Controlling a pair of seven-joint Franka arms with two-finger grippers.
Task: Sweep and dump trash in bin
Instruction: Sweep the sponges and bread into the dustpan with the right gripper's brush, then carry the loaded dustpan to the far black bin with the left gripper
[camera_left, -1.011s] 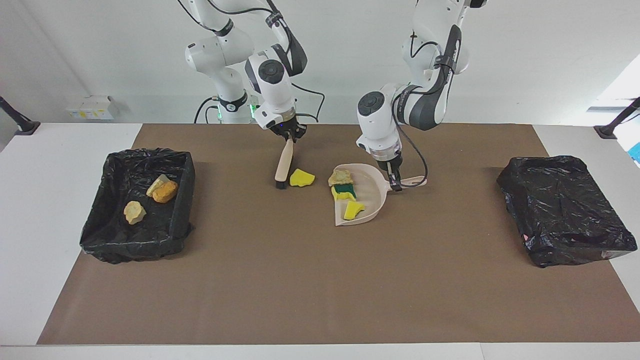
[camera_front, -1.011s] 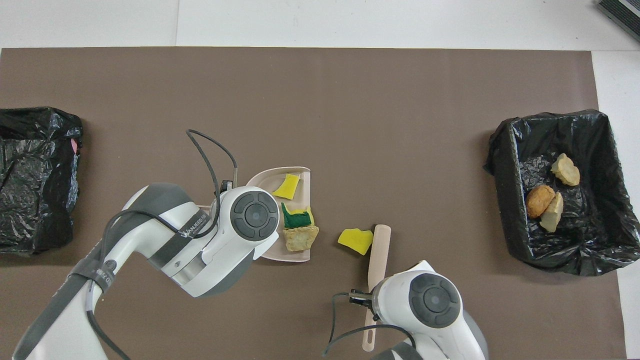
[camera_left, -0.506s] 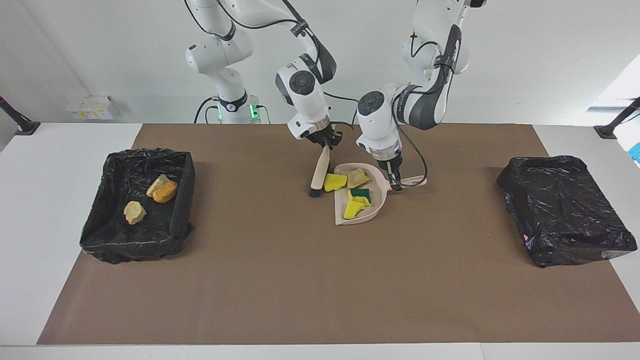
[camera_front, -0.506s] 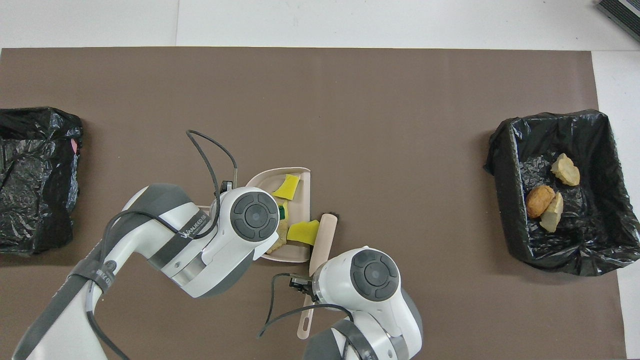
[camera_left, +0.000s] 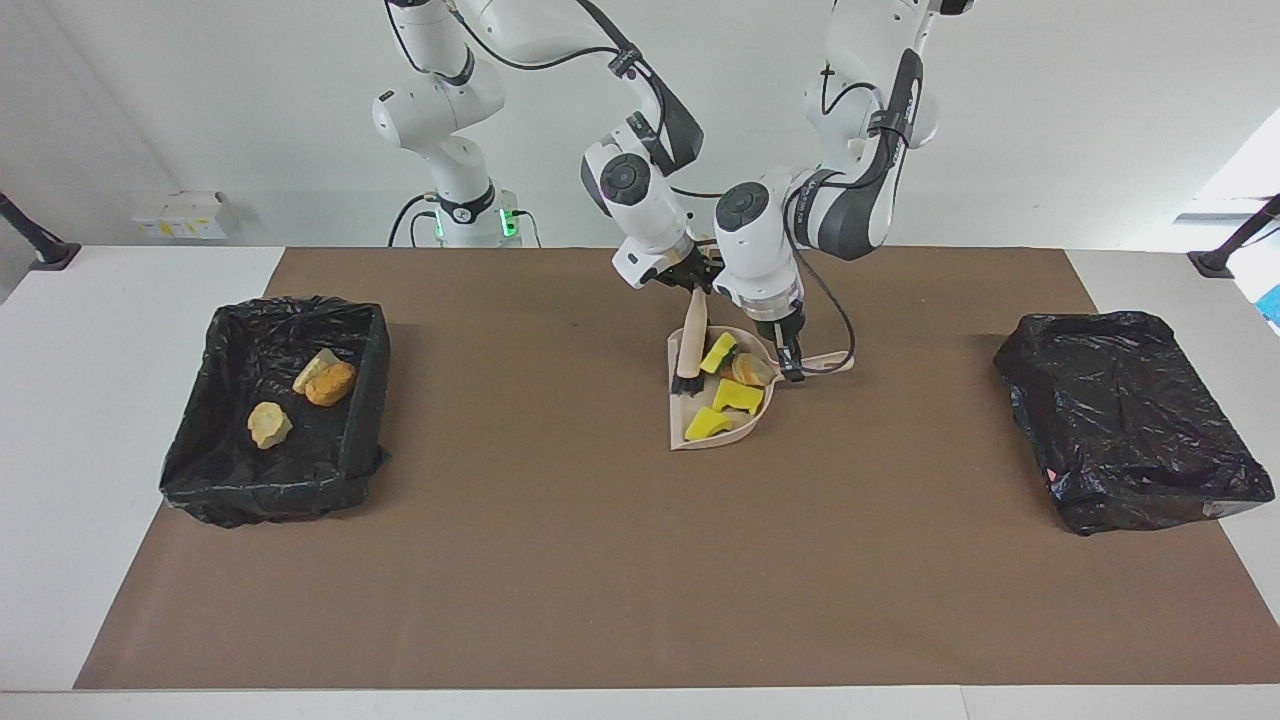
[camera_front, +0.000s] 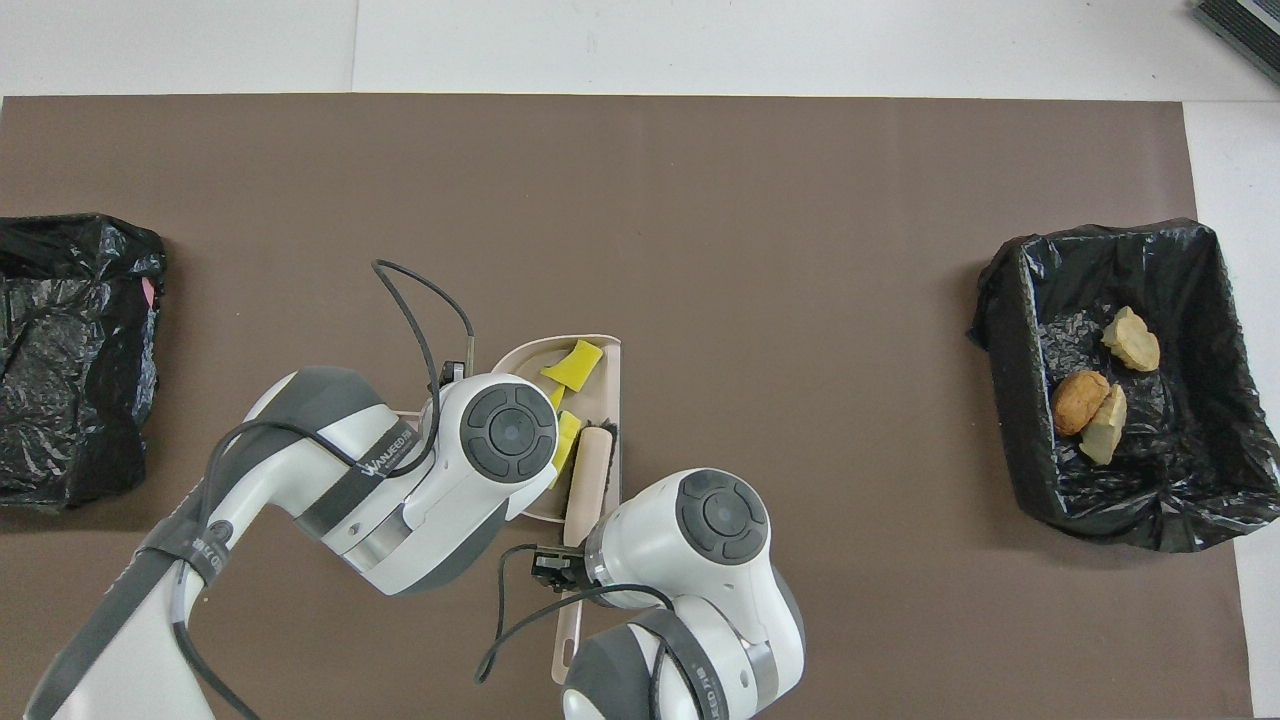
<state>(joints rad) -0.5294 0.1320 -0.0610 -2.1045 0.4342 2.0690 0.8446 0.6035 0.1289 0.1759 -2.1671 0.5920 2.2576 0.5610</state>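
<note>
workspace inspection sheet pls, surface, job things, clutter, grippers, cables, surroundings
Surface: brown mat on a white table.
Job's things: three yellow-and-green sponge bits and a beige lump lie in the dustpan; two pale lumps and an orange-brown lump lie in the open bin at the right arm's end. Brush has its bristles inside the dustpan.
Clutter: second black-lined bin at the left arm's end.
Grippers: right gripper shut on the brush; left gripper shut on the dustpan's handle.
Cables: black cable loops beside the left gripper.
Surroundings: white wall; small box on the table's edge.
</note>
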